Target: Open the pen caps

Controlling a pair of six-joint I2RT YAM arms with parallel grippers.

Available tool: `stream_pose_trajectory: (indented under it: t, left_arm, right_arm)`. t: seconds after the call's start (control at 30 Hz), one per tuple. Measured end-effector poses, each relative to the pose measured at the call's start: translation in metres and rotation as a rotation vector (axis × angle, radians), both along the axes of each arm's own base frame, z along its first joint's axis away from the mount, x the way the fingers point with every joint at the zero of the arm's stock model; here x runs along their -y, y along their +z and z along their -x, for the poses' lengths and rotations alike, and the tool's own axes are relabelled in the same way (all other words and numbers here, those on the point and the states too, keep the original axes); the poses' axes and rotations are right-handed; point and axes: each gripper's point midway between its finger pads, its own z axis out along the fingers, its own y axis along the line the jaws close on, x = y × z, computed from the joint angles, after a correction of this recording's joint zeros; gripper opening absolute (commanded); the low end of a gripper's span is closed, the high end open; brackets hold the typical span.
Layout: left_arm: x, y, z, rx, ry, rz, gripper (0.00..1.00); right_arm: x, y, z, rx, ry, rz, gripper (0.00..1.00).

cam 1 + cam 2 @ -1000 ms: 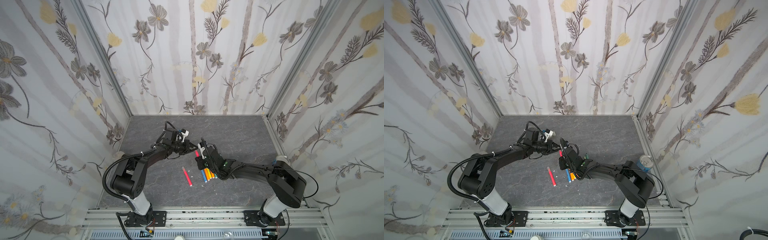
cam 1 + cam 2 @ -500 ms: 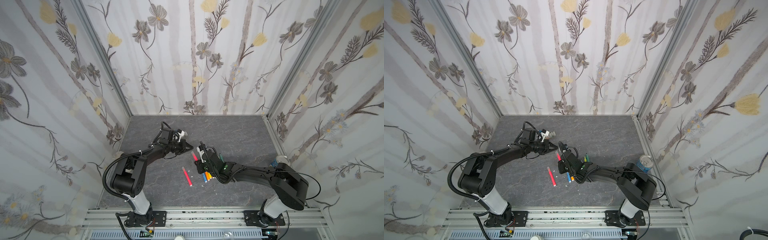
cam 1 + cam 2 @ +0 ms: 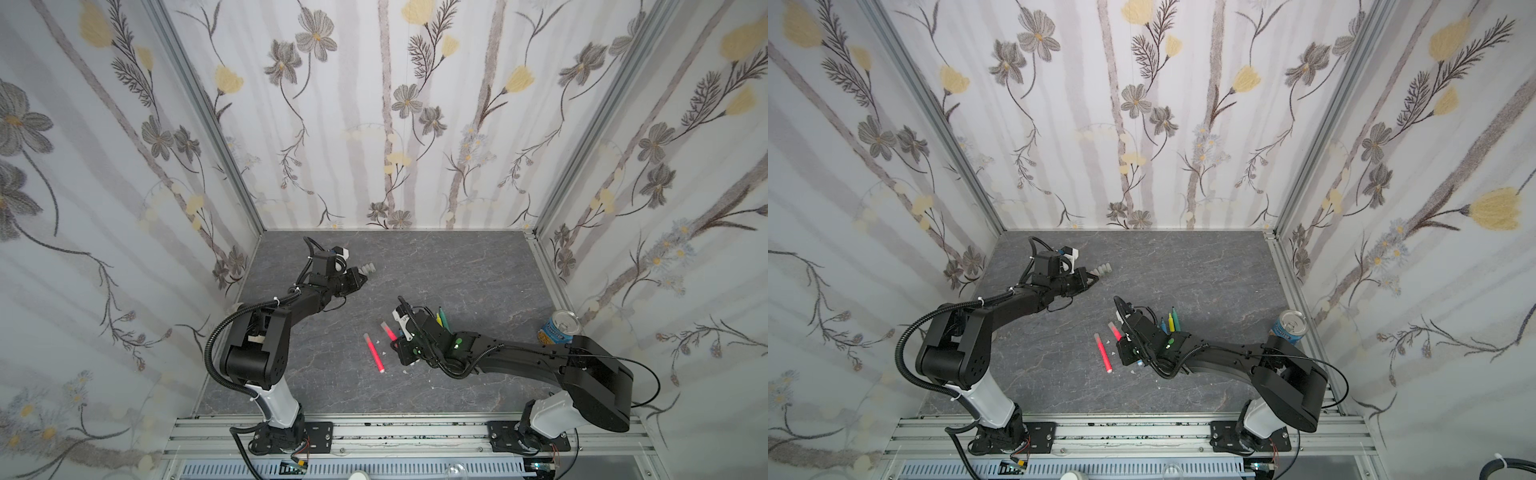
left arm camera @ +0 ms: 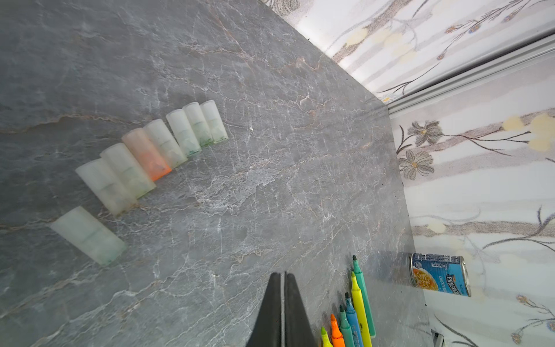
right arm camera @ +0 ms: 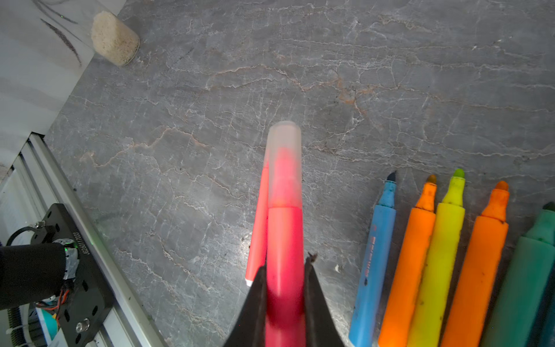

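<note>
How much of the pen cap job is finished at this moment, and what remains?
Done: eight loose caps lie on the table near the shut, empty left gripper, and a row of uncapped pens lies beside the right gripper. In hand: its jaws are shut on a pink pen whose cap is still on. Left: that cap, and seemingly the one on the second pink pen.

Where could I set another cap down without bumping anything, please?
Bare tabletop runs along the back wall, from the row of loose caps across to the can. The front strip by the rail is also free. It is crowded mid-table: the uncapped pens, the lying red pen and the right gripper with its capped pen.
</note>
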Motion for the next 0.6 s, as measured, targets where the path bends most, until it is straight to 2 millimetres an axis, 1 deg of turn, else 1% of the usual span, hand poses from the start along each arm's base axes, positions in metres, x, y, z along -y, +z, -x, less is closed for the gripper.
stream_pose_trajectory:
  t: [0.03,0.1,0.13,0.2,0.23,0.33,0.4,0.47,0.6]
  left_arm:
    - [0.000,0.002,0.001,0.004,-0.002,0.003,0.31]
    - [0.000,0.007,0.005,0.007,-0.002,0.013,0.50]
    - [0.000,0.010,0.007,0.007,0.000,0.022,0.61]
    - [0.002,0.017,0.014,0.016,-0.006,0.032,0.98]
    - [0.003,0.020,0.018,0.021,-0.008,0.042,1.00]
    - [0.012,0.032,0.031,0.045,-0.028,0.087,1.00]
    - [0.020,0.035,0.040,0.049,-0.049,0.124,1.00]
    - [0.033,0.037,0.049,0.043,-0.079,0.170,1.00]
    - [0.061,0.040,0.062,0.027,-0.145,0.227,1.00]
  right_arm:
    - [0.001,0.002,-0.003,0.003,-0.007,-0.005,0.00]
    - [0.005,0.008,-0.012,0.011,-0.032,-0.015,0.00]
    - [0.007,0.011,-0.018,0.016,-0.046,-0.021,0.00]
    - [0.011,0.018,-0.030,0.029,-0.071,-0.031,0.00]
    - [0.014,0.021,-0.037,0.037,-0.082,-0.033,0.00]
    - [0.019,0.030,-0.054,0.054,-0.108,-0.046,0.00]
    - [0.020,0.035,-0.065,0.068,-0.119,-0.050,0.00]
    - [0.019,0.037,-0.075,0.075,-0.126,-0.048,0.00]
    - [0.010,0.037,-0.085,0.077,-0.107,-0.047,0.00]
